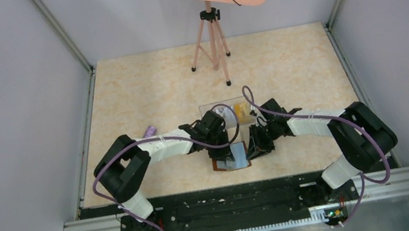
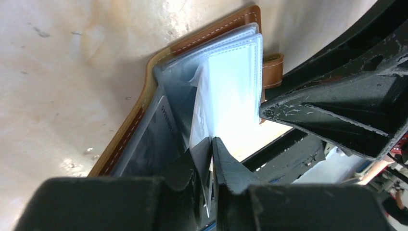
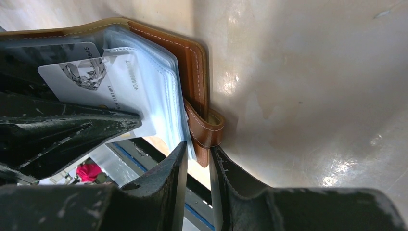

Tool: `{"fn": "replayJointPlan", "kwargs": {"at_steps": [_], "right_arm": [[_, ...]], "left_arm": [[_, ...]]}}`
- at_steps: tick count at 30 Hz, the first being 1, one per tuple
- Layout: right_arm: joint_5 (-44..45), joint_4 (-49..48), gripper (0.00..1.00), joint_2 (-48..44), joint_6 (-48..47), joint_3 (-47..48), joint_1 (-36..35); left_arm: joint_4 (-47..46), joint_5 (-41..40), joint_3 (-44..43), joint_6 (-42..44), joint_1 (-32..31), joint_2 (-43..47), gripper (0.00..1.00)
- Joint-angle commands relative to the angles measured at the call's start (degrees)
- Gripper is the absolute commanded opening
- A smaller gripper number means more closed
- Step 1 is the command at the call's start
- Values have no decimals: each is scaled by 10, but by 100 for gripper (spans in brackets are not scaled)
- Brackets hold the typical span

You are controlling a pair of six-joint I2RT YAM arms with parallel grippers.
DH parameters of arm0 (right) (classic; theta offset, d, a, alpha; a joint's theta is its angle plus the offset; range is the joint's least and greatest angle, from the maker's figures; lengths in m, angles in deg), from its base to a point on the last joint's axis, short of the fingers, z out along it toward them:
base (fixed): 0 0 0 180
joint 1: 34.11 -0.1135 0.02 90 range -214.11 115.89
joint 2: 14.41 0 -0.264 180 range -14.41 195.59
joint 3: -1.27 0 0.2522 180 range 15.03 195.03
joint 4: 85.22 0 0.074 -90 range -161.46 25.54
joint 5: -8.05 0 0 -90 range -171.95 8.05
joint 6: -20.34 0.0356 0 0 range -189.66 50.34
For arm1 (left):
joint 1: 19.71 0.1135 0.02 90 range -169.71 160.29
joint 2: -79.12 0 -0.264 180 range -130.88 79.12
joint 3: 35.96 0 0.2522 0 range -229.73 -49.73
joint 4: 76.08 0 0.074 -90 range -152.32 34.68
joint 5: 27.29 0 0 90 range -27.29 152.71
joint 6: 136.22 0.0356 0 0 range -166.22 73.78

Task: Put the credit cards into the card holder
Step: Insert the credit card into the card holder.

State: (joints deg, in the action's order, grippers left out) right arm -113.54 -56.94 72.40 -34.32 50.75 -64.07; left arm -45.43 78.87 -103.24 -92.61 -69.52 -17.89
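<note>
Card holder [image 2: 159, 53]: left tool [image 2: 210, 144] nips a credit card [image 2: 231, 86], right tool [image 3: 198, 150] clamps its tab [image 3: 204, 127] edge, narrow; pull gently, w/o tearing sleeve.

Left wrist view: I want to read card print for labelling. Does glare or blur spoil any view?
Left wrist: glare whitens the clear pockets of the card holder. Right wrist: credit card print sharp, mostly legible; table glossy. Top external: sharp, card holder tiny.

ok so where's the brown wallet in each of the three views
top external: wallet just below the picture's centre, lying open.
left wrist: centre, slanting from upper right to lower left.
right wrist: upper left, reaching the centre.
shared landmark: its snap tab, seen in both wrist views, too small from above.
</note>
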Motion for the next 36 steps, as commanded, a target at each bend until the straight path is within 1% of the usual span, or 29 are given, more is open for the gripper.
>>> {"fn": "replayJointPlan", "kwargs": {"at_steps": [1, 3, 4, 5, 6, 13, 14, 15, 17, 18, 20, 22, 26, 28, 30, 34, 36], "right_arm": [[-6, -30, 24, 6, -11, 12, -6], [-14, -41, 24, 6, -7, 9, -6], [-17, -44, 24, 6, -7, 8, -7], [-19, -46, 24, 6, -7, 8, -6], [-21, -48, 24, 6, -7, 7, -7], [-30, -59, 24, 5, -1, 1, -7], [-30, -59, 24, 5, 0, 1, -6], [-30, -59, 24, 3, 0, 1, -7], [-29, -56, 24, -2, 0, 1, -7], [-27, -54, 24, -7, -1, 2, -7], [-21, -45, 24, -19, -5, 6, -7], [-15, -30, 25, -30, -11, 15, -7], [-4, -1, 26, -59, -29, 36, -6], [-9, -2, 24, -71, -33, 42, -7], [-18, -11, 21, -76, -30, 45, -7], [-47, -49, 4, -53, -8, 45, -7], [-60, -77, 1, -36, 3, 45, -7]], "left_arm": [[-75, 47, 25, -6, -4, 5, 15], [-90, 58, 27, -8, -3, 3, 14], [-94, 62, 28, -9, -3, 2, 10], [-101, 66, 29, -12, -2, 2, 3], [-109, 72, 33, -15, -1, 3, 0], [-200, 100, 85, -46, 12, 18, 0], [-198, 101, 88, -49, 15, 18, 2], [-191, 100, 89, -47, 16, 18, 10], [-162, 84, 81, -37, 16, 19, 32], [-141, 76, 77, -31, 16, 22, 38], [-111, 59, 67, -21, 16, 26, 46], [-92, 51, 60, -12, 16, 29, 48], [-71, 42, 51, -3, 16, 31, 49], [-72, 46, 50, -3, 16, 28, 49], [-73, 51, 47, 0, 15, 25, 45], [-73, 57, 41, 9, 15, 25, 37], [-73, 59, 40, 11, 15, 24, 31]]}}
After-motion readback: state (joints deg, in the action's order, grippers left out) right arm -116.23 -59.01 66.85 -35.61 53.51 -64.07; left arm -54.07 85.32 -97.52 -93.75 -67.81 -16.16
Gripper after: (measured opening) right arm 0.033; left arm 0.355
